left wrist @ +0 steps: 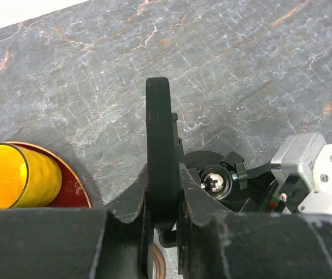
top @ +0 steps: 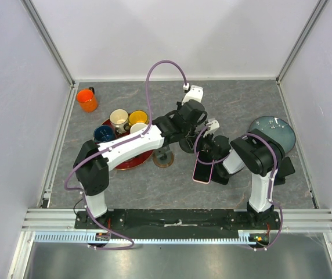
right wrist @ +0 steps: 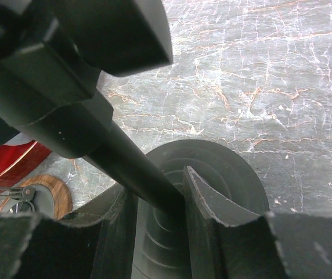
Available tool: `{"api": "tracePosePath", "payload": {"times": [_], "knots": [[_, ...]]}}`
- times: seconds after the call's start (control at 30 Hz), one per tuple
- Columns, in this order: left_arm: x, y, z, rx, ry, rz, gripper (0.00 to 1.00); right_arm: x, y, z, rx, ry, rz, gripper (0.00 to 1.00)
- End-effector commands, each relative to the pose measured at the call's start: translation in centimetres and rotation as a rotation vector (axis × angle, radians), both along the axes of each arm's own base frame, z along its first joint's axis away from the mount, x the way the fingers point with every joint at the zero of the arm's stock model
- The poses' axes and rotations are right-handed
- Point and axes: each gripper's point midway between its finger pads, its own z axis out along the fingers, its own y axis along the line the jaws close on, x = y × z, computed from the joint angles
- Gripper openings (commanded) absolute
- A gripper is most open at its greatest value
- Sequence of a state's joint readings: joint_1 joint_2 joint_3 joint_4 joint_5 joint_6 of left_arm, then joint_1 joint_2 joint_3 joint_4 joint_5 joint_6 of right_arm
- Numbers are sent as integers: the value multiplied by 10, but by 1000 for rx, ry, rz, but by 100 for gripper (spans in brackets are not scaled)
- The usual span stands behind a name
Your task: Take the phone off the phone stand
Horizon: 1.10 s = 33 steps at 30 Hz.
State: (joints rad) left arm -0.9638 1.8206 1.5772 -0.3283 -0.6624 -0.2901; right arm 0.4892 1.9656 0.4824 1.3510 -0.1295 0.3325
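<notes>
A flat thing, dark with a pink edge, lies tilted just in front of my right gripper (top: 208, 146); I cannot tell whether it rests on the table or on part of the stand. The black phone stand has a round base (right wrist: 224, 168) and a pole (right wrist: 96, 139). My right gripper (right wrist: 160, 192) is shut on that pole just above the base. My left gripper (left wrist: 163, 174) is shut on the thin black phone in the stand (left wrist: 158, 116), beside its shiny ball joint (left wrist: 215, 181). In the top view the left gripper (top: 192, 125) hovers over the stand base (top: 186, 145).
A red plate (top: 134, 160) at centre left carries a white cup (top: 119, 119), a yellow cup (top: 138, 118) and a blue cup (top: 104, 133). An orange cup (top: 87, 99) stands at the back left. A second stand (top: 164, 158), grey metal on a round wood-edged base, stands by the black stand. A grey-blue dish (top: 272, 132) sits at the right.
</notes>
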Motion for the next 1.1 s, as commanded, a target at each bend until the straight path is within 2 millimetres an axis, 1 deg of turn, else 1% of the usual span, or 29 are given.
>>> {"api": "tracePosePath", "payload": {"times": [0.0,0.03,0.07,0.3,0.37,0.6,0.77,0.93,1.03,1.07], "knots": [[-12,-6,15,-25,27,-173,2,10,5,45,151,-141,-16,0],[-13,-7,15,-32,35,-202,2,10,6,43,150,-136,-15,0],[-10,-2,18,-34,35,-209,2,10,6,43,152,-133,-14,0],[0,9,28,-48,36,-313,2,11,8,39,153,-119,-10,0],[5,15,30,-56,39,-321,2,13,6,36,153,-107,-20,0],[11,29,33,-71,37,-337,2,17,0,32,161,-81,-57,0],[17,43,42,-102,26,-336,2,20,-6,30,167,-61,-98,0],[21,48,47,-105,16,-333,2,20,-5,29,165,-54,-90,0],[15,38,41,-148,42,-324,2,19,-2,33,160,-65,-69,0],[13,36,35,-147,52,-315,2,18,-2,36,161,-72,-62,0]]}}
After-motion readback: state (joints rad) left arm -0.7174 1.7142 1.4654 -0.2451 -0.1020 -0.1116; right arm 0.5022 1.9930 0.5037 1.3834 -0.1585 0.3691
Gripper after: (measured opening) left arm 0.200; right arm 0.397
